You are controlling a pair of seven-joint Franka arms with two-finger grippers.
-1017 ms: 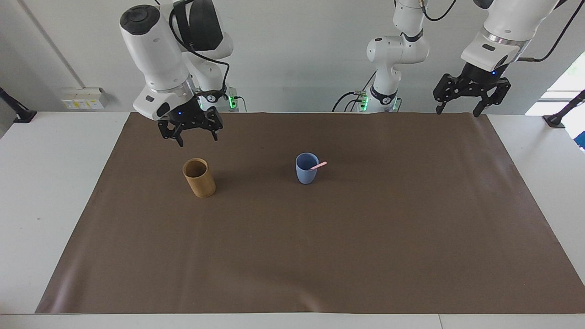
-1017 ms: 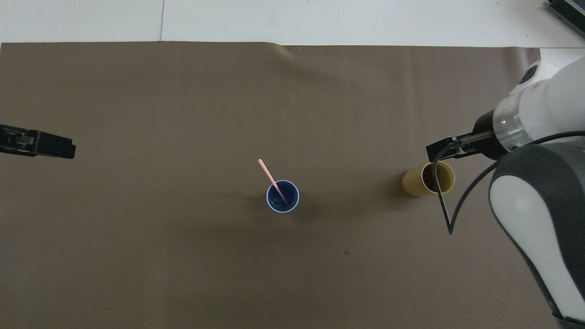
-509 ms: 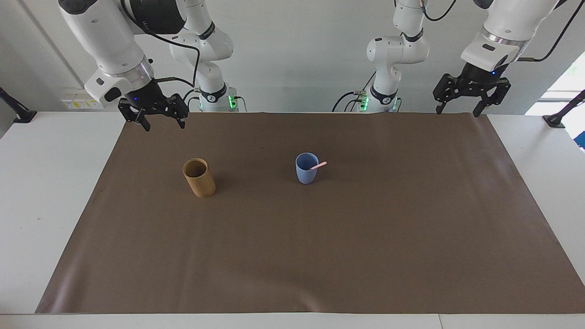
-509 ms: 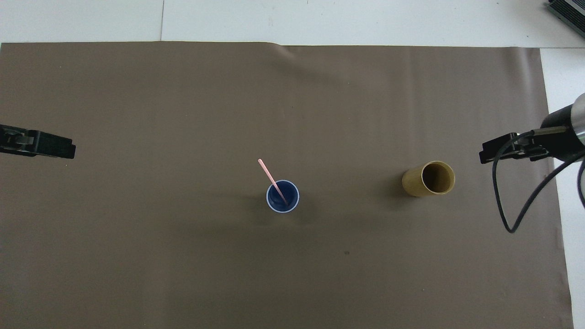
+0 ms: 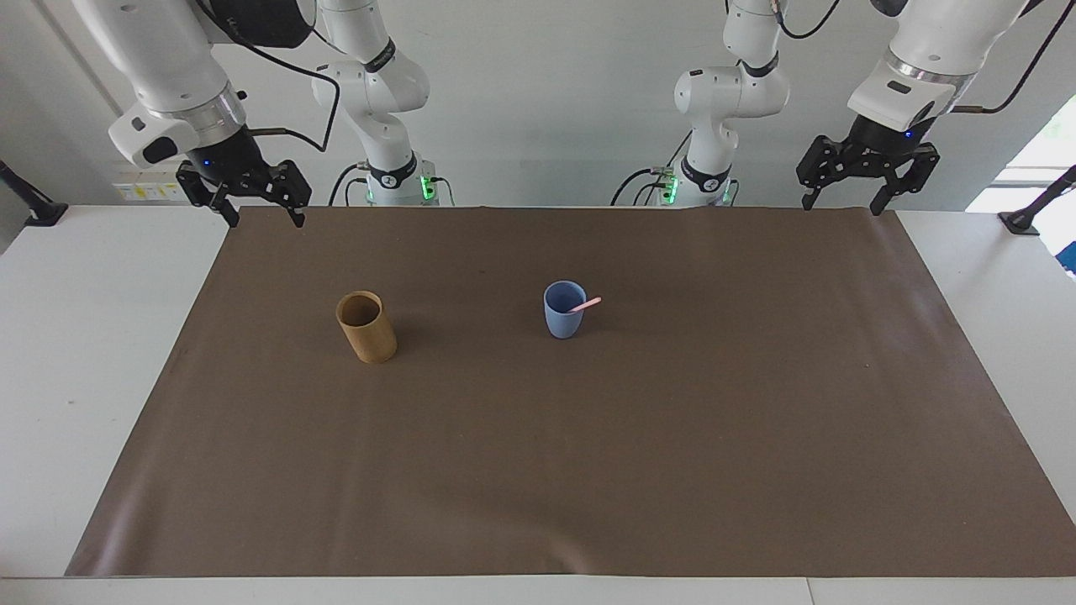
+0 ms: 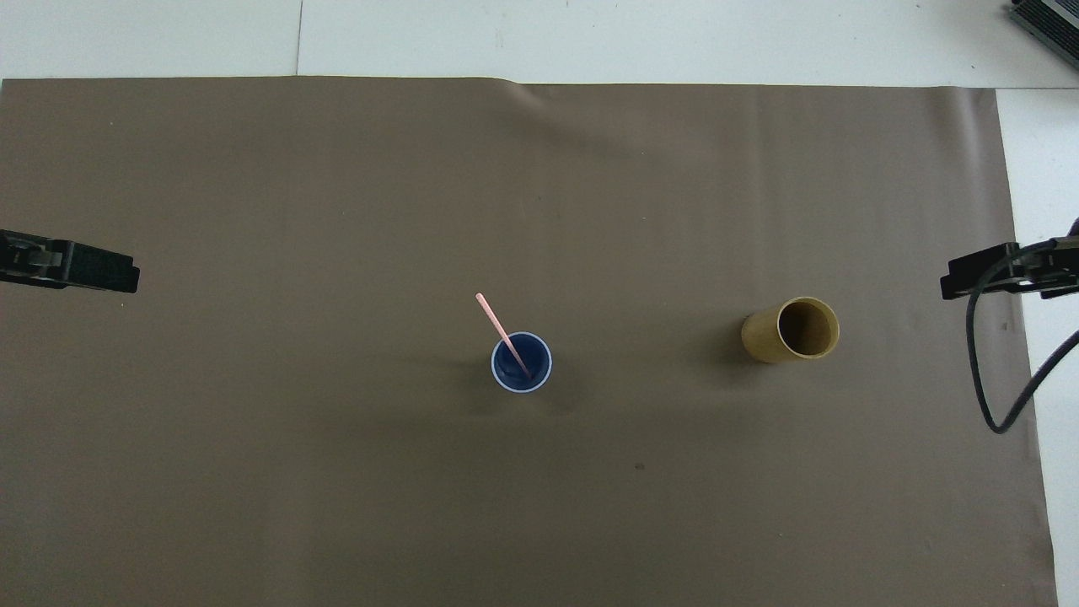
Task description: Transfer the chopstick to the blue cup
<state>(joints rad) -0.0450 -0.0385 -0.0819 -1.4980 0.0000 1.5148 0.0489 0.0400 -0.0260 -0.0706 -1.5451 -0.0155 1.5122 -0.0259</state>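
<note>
1. Progress: a pink chopstick (image 5: 585, 304) stands inside the blue cup (image 5: 563, 311). Judged from this, the transfer looks done. Only one stick can be made out; whether a second lies against it I cannot tell.
2. The tan cup (image 5: 366, 327) looks empty from overhead: only dark interior shows, nothing pokes above its rim (image 6: 807, 327). Judgement: nothing left to move, unless a stick is hidden in its shadow.
3. Location: the blue cup (image 6: 522, 362) sits upright near mid-table on the brown mat (image 5: 588, 470). In the overhead view the tan cup lies at about 3 o'clock from it, toward the right arm's end, well apart.
4. Look of the stick: thin, straight, pale pink. Lower end rests in the cup's bottom; it leans on the rim and its free end (image 6: 480, 298) points toward about 11 o'clock in the overhead view, away from the robots and toward the left arm's end. A fair part of its length clears the rim.
5. Blue cup: matte light blue, no handle, narrower at the base, dark inside.
6. Right pincer (image 5: 259, 217): up in the air over the middle of the mat's edge at the right arm's end, fingers spread, carrying nothing.
7. Left pincer (image 5: 843, 204): raised over the middle of the mat's edge at the left arm's end, fingers apart, empty; this arm waits.
8. Risk, judged: the leaning stick puts its weight on one side of a light cup; a knock could tip it
</note>
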